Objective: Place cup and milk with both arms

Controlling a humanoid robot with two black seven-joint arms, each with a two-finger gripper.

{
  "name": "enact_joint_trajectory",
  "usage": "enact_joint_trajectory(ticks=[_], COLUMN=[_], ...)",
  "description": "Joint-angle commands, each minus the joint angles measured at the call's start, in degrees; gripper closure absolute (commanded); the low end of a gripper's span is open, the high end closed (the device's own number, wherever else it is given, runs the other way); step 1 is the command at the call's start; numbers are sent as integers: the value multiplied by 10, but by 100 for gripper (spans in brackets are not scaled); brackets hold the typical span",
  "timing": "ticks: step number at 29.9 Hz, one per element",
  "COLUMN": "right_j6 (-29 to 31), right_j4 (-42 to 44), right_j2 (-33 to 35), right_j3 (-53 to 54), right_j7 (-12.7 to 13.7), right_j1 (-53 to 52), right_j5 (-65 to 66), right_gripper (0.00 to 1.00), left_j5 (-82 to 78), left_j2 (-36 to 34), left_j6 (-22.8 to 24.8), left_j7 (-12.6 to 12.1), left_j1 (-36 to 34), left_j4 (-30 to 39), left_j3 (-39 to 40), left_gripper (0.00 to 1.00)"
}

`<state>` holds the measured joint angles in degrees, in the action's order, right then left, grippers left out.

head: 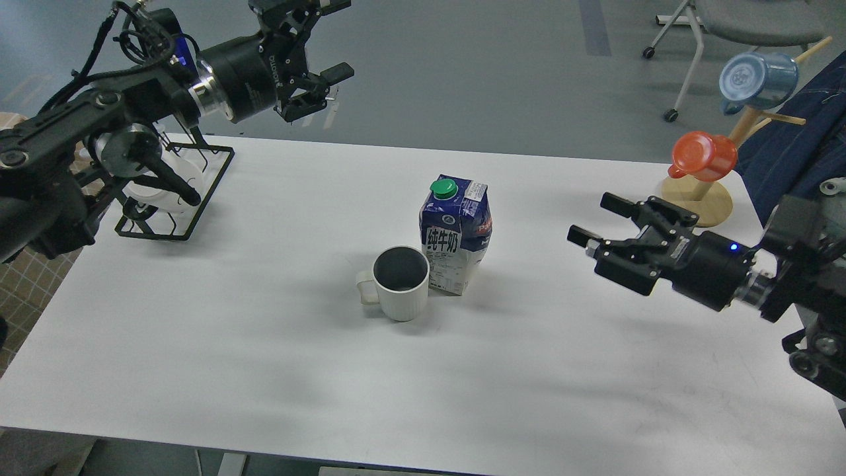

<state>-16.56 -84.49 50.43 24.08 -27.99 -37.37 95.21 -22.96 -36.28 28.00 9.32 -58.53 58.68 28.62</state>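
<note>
A blue and white milk carton with a green cap stands upright near the middle of the white table. A white ribbed cup with a dark inside stands touching its front left, handle to the left. My right gripper is open and empty, well to the right of the carton above the table. My left gripper is open and empty, raised beyond the table's far left edge.
A black wire rack holding a white object sits at the table's far left. A wooden mug tree with an orange cup and a blue cup stands at the far right. A chair stands behind.
</note>
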Motion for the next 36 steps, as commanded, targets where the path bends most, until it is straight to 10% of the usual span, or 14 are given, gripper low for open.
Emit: enact_joint_trajectory(ticks=[1, 9, 18, 23, 36], right_j6=[69, 288, 355, 389, 391], right_j4=[-24, 108, 422, 547, 615], right_j2=[40, -21, -251, -348, -446], right_j3=[46, 147, 149, 149, 208], right_j7=[0, 0, 0, 0, 0], right_j1=[-46, -170, -304, -320, -266], right_j5=[-138, -386, -528, -621, -688], right_gripper=[8, 5, 4, 4, 4], left_j5=[1, 5, 5, 2, 5], left_j2=[8, 26, 124, 182, 200], left_j6=[0, 0, 0, -36, -45], left_j7=[-1, -1, 4, 55, 62], left_j1=[0, 0, -1, -2, 12], left_j4=[-1, -18, -140, -232, -248], left_j3=[18, 64, 108, 115, 111], left_gripper=[3, 3, 2, 2, 2])
